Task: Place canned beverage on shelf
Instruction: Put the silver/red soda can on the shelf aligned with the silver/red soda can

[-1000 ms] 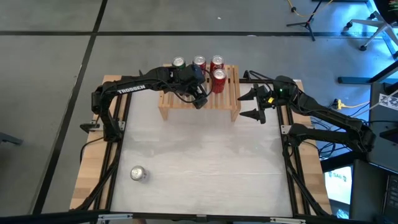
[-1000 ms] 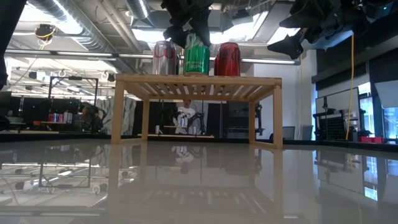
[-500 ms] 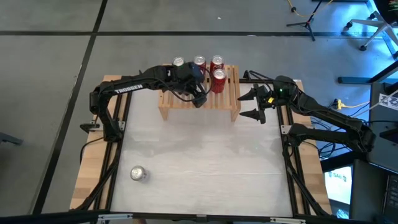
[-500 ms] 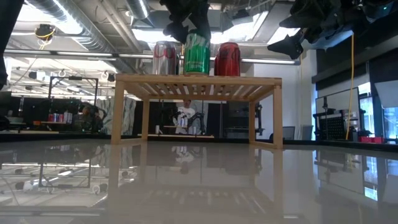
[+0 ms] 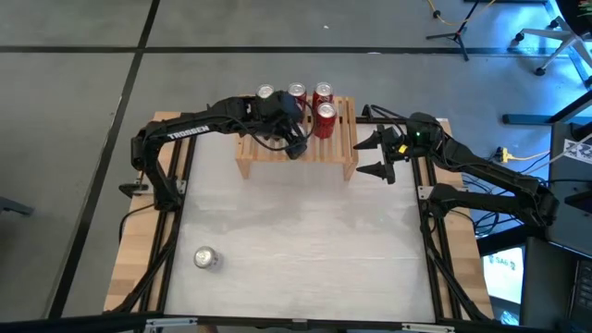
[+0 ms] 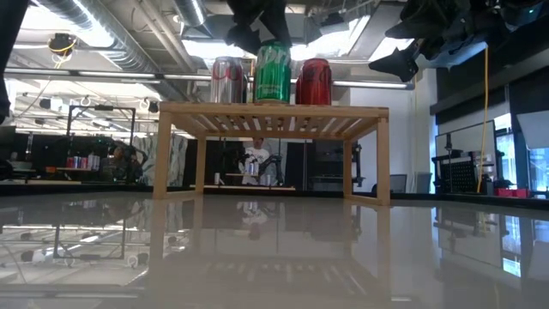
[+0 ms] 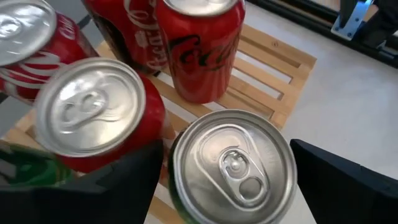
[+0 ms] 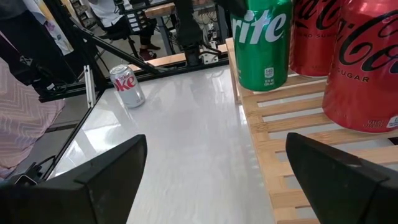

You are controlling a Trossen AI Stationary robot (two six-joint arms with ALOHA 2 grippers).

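Observation:
The light wood shelf (image 5: 277, 155) stands at the table's far side and also shows in the low view (image 6: 274, 112). A green can (image 6: 273, 73) stands upright on its slatted top, between a silver can (image 6: 227, 80) and a red can (image 6: 314, 81). My left gripper (image 6: 257, 19) hangs open just above the green can. In the left wrist view its fingers (image 7: 124, 183) stand on either side of the can's silver lid (image 7: 233, 168), apart from it. My right gripper (image 5: 382, 155) is open and empty beside the shelf's right end.
Several red cans (image 5: 324, 113) and a green one (image 5: 266, 92) stand on the shelf's far half. Another silver can (image 5: 205, 258) sits on the white table near its near left corner and also shows in the right wrist view (image 8: 127, 86).
My left gripper has gone up from around the green can's top. The can stays upright on the shelf, and its whole top now shows below the fingers.

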